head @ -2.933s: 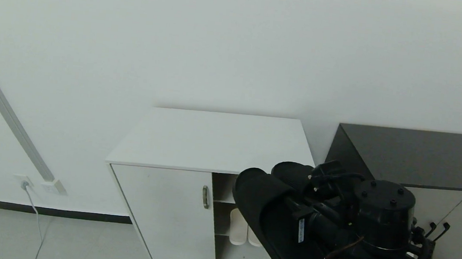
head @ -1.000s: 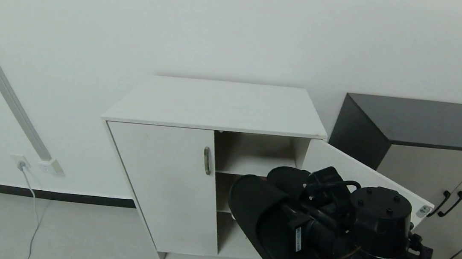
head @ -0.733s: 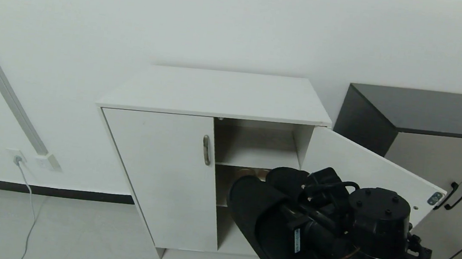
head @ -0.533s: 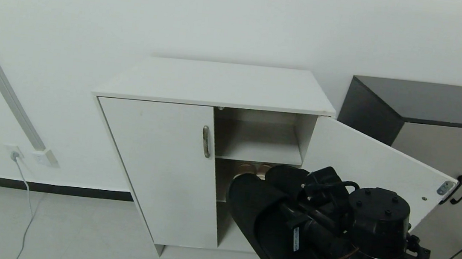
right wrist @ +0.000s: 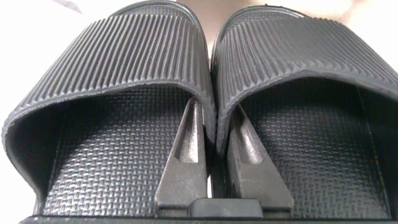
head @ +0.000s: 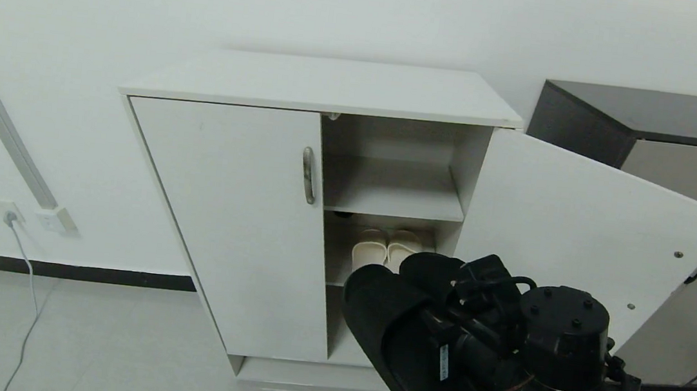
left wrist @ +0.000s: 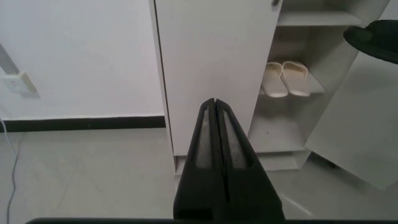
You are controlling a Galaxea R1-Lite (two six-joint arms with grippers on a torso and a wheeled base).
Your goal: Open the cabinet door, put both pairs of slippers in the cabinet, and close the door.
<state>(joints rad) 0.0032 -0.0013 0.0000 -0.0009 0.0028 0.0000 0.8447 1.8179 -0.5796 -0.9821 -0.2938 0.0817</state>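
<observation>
The white cabinet (head: pixel 328 83) stands against the wall with its left door (head: pixel 224 208) closed and its right door (head: pixel 580 213) swung wide open. A pair of white slippers (head: pixel 387 248) (left wrist: pixel 285 78) lies side by side on the middle shelf. My right gripper (right wrist: pixel 214 168) is shut on the pair of black slippers (head: pixel 392 336) (right wrist: pixel 149 81), one finger inside each slipper and pinching their touching straps. It holds them in front of the open compartment, toes toward the cabinet. My left gripper (left wrist: pixel 214 109) is shut and empty, well above the floor before the closed door.
A dark-topped cabinet (head: pixel 655 111) with black handles stands right behind the open door. A wall socket with a hanging cable (head: pixel 9 215) is at the left. A bare floor (head: pixel 81 336) lies in front of the cabinet.
The whole head picture has shifted: the camera moved, so the cabinet front and its shelves with the white slippers came into fuller sight. The right arm still holds the black slippers the same way.
</observation>
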